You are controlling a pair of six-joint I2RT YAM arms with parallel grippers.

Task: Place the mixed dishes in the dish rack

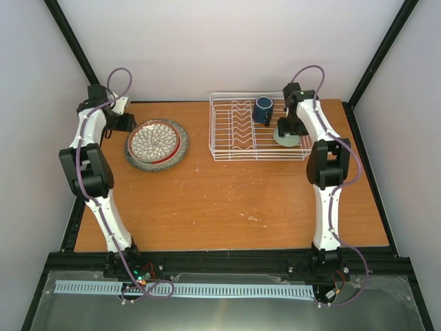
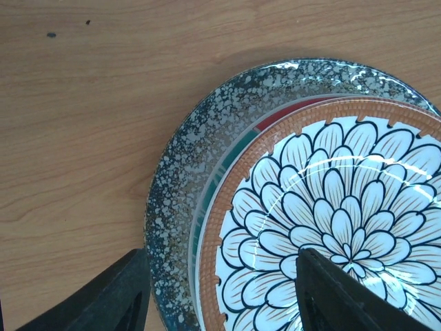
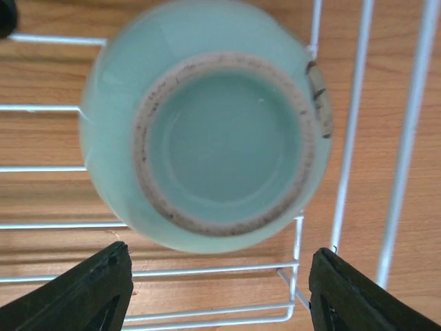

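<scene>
The plates lie stacked at the table's back left: the large speckled plate (image 1: 176, 156) at the bottom, a thin edge of the teal plate (image 2: 204, 215) above it, and the red-rimmed petal plate (image 1: 156, 141) on top. My left gripper (image 2: 220, 303) is open and empty, with its jaws on either side of the stack's rim, one over the table and one over the petals. The white dish rack (image 1: 234, 131) holds the dark blue mug (image 1: 262, 110) and the pale green cup (image 3: 207, 131), which is upside down near the rack's right side. My right gripper (image 3: 220, 296) is open just above the cup (image 1: 286, 139).
The rack's wire floor and right side wires (image 3: 355, 138) lie under and beside the cup. Upright plate prongs (image 1: 241, 124) stand in the rack's middle. The wooden table (image 1: 227, 200) stretches toward the arm bases. Black frame posts stand at the back corners.
</scene>
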